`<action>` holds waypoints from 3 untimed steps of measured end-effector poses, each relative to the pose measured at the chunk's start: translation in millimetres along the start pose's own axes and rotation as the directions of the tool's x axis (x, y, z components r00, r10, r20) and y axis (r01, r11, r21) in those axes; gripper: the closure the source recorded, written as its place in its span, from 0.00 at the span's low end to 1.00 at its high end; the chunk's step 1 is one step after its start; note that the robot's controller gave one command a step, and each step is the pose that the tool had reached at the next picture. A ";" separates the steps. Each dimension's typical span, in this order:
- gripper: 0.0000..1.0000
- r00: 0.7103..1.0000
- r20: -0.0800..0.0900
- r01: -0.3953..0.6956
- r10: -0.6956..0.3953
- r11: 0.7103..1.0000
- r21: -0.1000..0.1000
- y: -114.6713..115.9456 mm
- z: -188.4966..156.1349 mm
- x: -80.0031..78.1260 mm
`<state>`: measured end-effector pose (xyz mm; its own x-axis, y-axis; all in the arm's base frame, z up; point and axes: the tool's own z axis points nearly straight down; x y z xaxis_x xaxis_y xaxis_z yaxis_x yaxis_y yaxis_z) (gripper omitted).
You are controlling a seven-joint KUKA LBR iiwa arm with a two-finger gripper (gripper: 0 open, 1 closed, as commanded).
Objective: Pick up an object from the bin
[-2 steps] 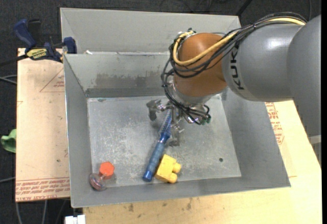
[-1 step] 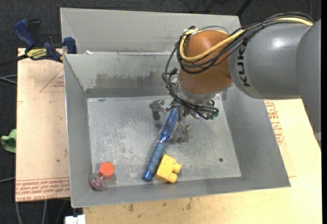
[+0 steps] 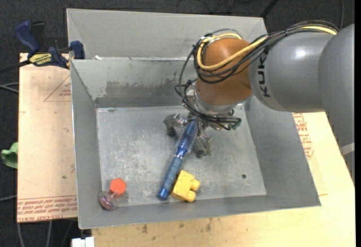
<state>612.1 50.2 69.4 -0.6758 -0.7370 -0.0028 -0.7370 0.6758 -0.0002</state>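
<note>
Gripper astride a blue stick at mid-bin

Three loose things lie on the floor of the grey metal bin [image 3: 83, 99], one of each kind: one blue stick [image 3: 171, 175], one yellow toy brick [image 3: 185, 187] and one small clear piece with an orange cap [image 3: 114, 190].

Only one piece of writing can be read: dark lettering beginning "KU", running down the grey arm [image 3: 299, 74] beside its orange cover [image 3: 223, 71]. Black and yellow cables [image 3: 198, 54] loop over that cover.

The blue stick is long, slim and ribbed along its upper half, and smoother and darker toward its lower end. It lies slantwise near the middle of the floor, its upper end under the wrist and its lower end pointing to the front wall, where it touches or sits just beside the yellow brick. The orange-capped piece lies well apart in the front left corner.

The gripper [image 3: 187, 136] is down at the stick's upper end, its two dark fingers [image 3: 171, 124] spread apart, one on each side of the stick; whether they touch it I cannot tell
</note>
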 end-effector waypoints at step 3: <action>1.00 1.000 0.006 -0.007 0.007 1.000 0.006 -0.3 -108.4 -2.8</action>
